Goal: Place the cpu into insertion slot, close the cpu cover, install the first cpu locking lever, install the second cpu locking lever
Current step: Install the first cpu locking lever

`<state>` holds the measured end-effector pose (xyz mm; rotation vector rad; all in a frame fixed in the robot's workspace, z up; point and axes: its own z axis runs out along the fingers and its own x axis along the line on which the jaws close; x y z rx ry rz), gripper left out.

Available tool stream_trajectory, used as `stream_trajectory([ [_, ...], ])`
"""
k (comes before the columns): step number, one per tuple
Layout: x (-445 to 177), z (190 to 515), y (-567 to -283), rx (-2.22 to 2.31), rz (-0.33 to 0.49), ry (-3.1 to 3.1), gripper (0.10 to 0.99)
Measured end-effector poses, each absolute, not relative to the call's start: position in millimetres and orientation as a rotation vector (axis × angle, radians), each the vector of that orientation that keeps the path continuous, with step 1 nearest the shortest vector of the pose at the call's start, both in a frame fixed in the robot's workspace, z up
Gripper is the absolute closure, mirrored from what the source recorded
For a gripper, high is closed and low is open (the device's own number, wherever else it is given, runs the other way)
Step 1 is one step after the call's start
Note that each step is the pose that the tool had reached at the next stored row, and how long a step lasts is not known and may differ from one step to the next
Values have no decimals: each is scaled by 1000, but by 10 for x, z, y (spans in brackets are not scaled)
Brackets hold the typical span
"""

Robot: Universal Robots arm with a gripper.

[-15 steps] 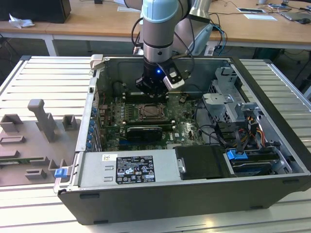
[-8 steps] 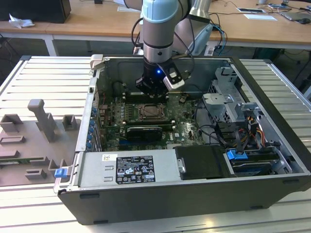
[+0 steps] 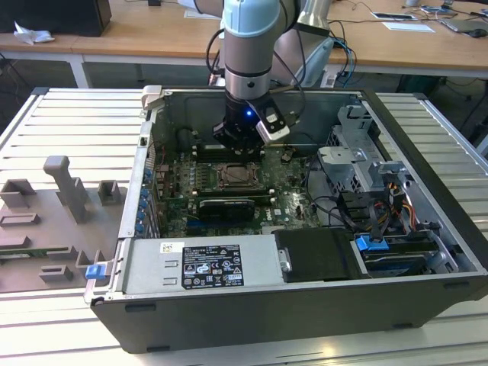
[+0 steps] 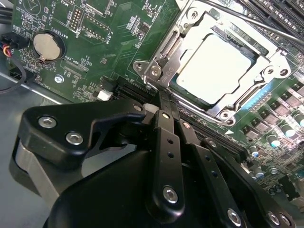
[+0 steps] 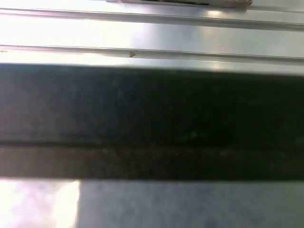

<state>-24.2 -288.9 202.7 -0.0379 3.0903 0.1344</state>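
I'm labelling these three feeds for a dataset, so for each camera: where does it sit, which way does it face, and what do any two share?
Exterior view: off the arm, above the open computer case, looking down at the arm and gripper over the insertion slot.
Second wrist view: on the arm, looking past the gripper at the cpu in the insertion slot.
First wrist view: on the arm, facing a dark band between pale metal.
Shared: the exterior and second wrist views both show gripper and slot.

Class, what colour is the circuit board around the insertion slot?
Green, seen best in the second wrist view: the circuit board around the insertion slot.
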Motion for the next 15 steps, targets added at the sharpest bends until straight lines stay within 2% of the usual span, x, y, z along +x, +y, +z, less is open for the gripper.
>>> stream_trajectory([
  [10,-242,2011,-2891,-38,134,3090,980],
  [15,-242,2126,-2894,-38,134,3090,980],
])
